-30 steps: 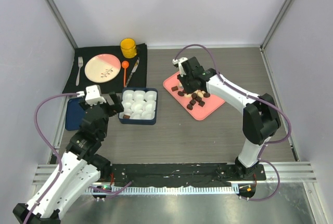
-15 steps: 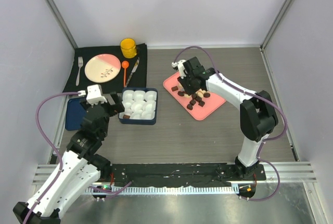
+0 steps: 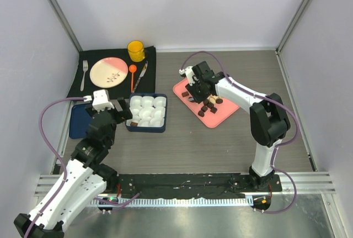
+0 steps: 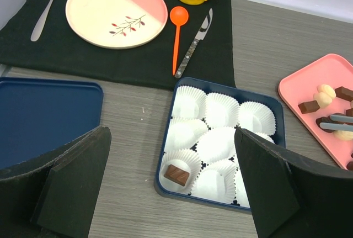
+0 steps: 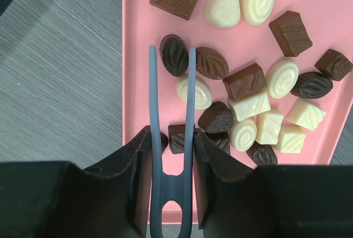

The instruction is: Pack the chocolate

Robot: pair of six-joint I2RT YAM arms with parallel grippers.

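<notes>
On the worktop I see a blue box left and a pink tray right. My left pincer gapes empty near the box. My right pincer clamps grey tongs over the tray, where the chocolate lies. One piece sits in the box.

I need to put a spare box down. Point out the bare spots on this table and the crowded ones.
Bare: the grey tabletop between the blue box and the pink tray, and the wide strip in front of both. Crowded: the black mat, full of tableware, and the tray, with chocolates and the tongs in the right fingers over it.
</notes>
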